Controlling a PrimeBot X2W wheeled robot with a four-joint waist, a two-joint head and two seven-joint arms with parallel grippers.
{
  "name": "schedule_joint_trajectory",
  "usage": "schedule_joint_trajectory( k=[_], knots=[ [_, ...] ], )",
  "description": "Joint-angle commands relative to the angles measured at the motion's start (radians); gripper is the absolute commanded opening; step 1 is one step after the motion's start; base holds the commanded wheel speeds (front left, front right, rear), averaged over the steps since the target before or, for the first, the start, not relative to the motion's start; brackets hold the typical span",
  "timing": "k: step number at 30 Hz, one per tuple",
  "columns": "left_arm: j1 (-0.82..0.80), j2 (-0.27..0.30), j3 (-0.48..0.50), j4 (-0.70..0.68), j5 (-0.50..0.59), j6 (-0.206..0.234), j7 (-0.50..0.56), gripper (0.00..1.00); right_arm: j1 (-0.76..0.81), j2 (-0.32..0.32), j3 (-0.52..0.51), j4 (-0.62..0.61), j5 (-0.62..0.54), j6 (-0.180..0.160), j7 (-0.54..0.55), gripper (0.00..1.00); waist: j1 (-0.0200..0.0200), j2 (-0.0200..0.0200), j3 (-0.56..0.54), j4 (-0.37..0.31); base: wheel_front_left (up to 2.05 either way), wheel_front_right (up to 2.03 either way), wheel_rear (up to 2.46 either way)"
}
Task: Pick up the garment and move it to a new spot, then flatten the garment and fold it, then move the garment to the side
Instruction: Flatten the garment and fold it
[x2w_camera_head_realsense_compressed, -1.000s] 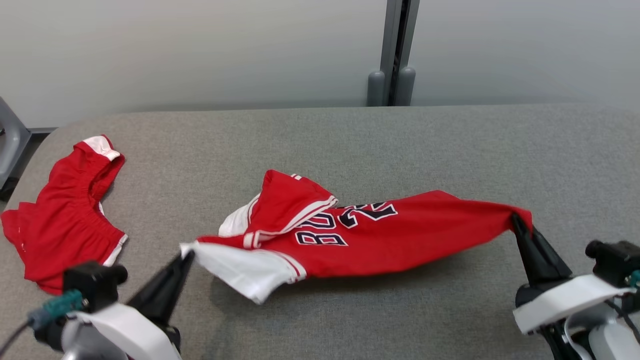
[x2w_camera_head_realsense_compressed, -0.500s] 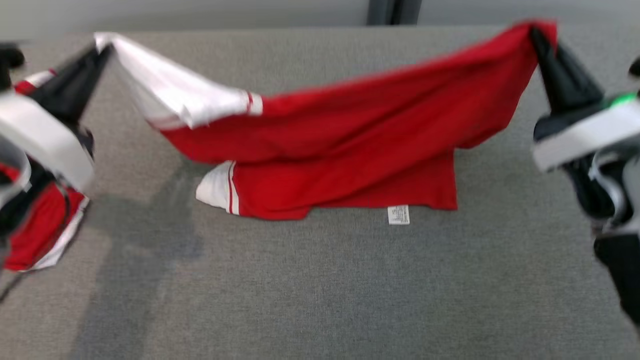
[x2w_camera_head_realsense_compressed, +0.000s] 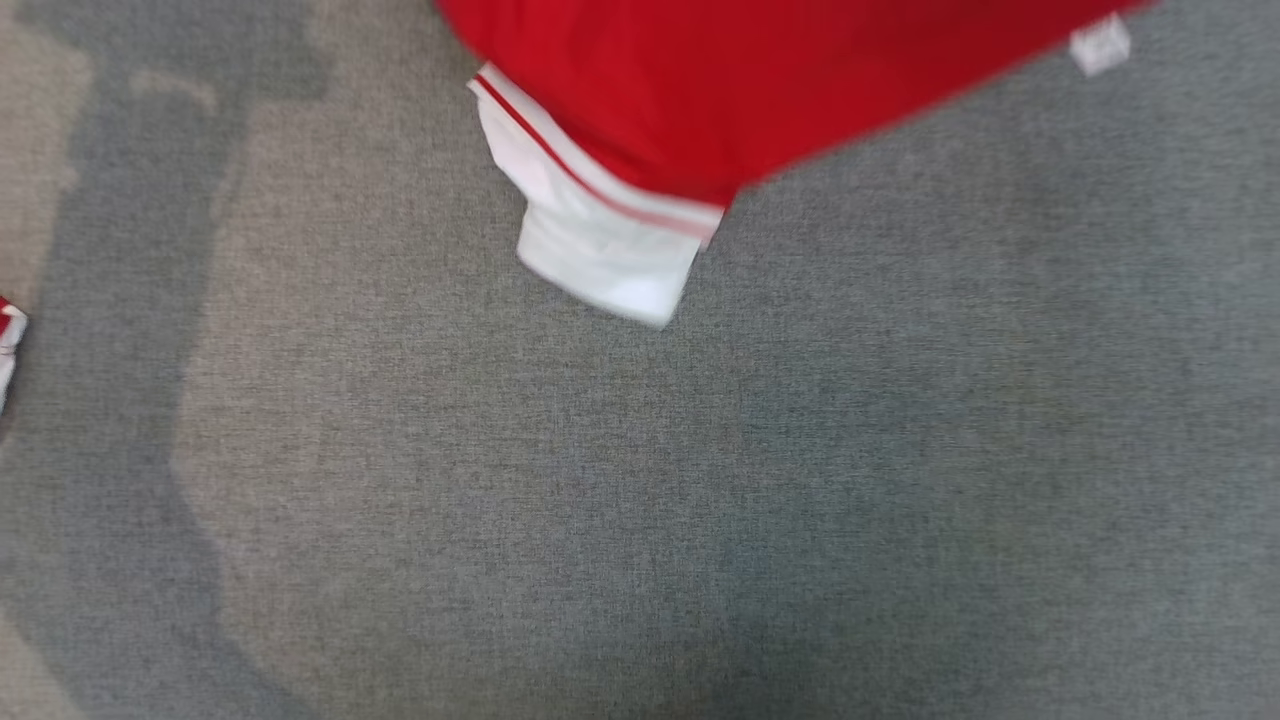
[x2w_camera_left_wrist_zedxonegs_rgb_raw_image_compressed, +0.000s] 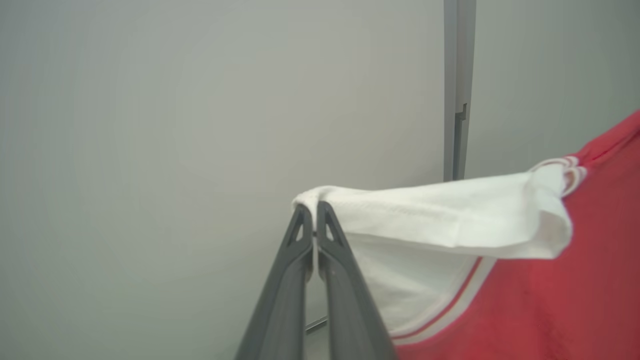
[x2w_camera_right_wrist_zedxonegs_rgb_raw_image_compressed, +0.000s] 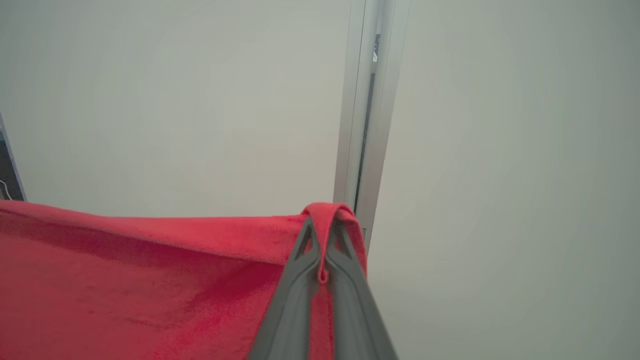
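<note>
I see left gripper (x2w_camera_left_wrist_zedxonegs_rgb_raw_image_compressed: 314, 206) clamped tight on white sleeve (x2w_camera_left_wrist_zedxonegs_rgb_raw_image_compressed: 430, 215) of red shirt (x2w_camera_head_realsense_compressed: 760, 90). Right gripper (x2w_camera_right_wrist_zedxonegs_rgb_raw_image_compressed: 322, 227) pinched closed on red corner of same shirt. Shirt stretched between both, hanging over far part of grey table (x2w_camera_head_realsense_compressed: 700, 500). Second white sleeve (x2w_camera_head_realsense_compressed: 600, 250) dangles toward table. I cannot tell whether cloth touches table.

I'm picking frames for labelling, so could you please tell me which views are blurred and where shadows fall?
Head view: motion-blurred, the garment edge and its label smeared; broad soft shadows darken the grey table at left. Left wrist view: sharp on the left gripper and white sleeve, evenly lit. Right wrist view: sharp at the right gripper, no glare.
</note>
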Motion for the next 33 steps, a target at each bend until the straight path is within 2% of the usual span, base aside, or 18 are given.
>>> schedule_joint_trajectory(
  k=[1,8,14,17,22,27,33],
  knots=[
    [-0.044,-0.004,-0.001,0.021,0.002,0.001,-0.019,0.0,-0.039,-0.011,0.001,0.016,0.009,0.0,-0.014,0.0,0.0,0.0,0.048,0.013,0.0,0.0,0.0],
    [-0.313,-0.053,0.001,0.212,0.032,0.001,-0.181,0.0,-0.296,-0.006,0.003,0.164,0.024,0.0,-0.11,0.0,0.0,0.0,0.107,0.033,0.0,0.0,0.0],
    [-0.453,-0.107,0.012,0.351,0.05,0.001,-0.339,0.0,-0.407,0.03,-0.006,0.278,0.007,0.0,-0.179,0.0,0.0,0.0,0.113,0.042,0.0,0.0,0.0],
    [-0.469,-0.133,-0.033,0.385,0.032,0.001,-0.335,0.0,-0.416,0.051,0.023,0.309,0.009,0.0,-0.184,0.0,0.0,0.0,0.109,0.05,0.0,0.0,0.0],
    [-0.432,-0.131,-0.115,0.425,-0.016,0.001,-0.312,0.0,-0.376,0.059,0.083,0.363,0.03,0.0,-0.174,0.0,0.0,0.0,0.108,0.054,0.0,0.0,0.0],
    [-0.41,-0.115,-0.181,0.439,-0.07,0.001,-0.258,0.0,-0.335,0.052,0.137,0.392,0.05,0.0,-0.154,0.0,0.0,0.0,0.106,0.05,0.0,0.0,0.0],
    [-0.316,-0.07,-0.347,0.358,-0.16,0.0,-0.163,0.0,-0.221,0.038,0.258,0.387,0.111,0.0,-0.099,0.0,0.0,0.0,0.056,0.048,0.0,0.0,0.0]
  ],
)
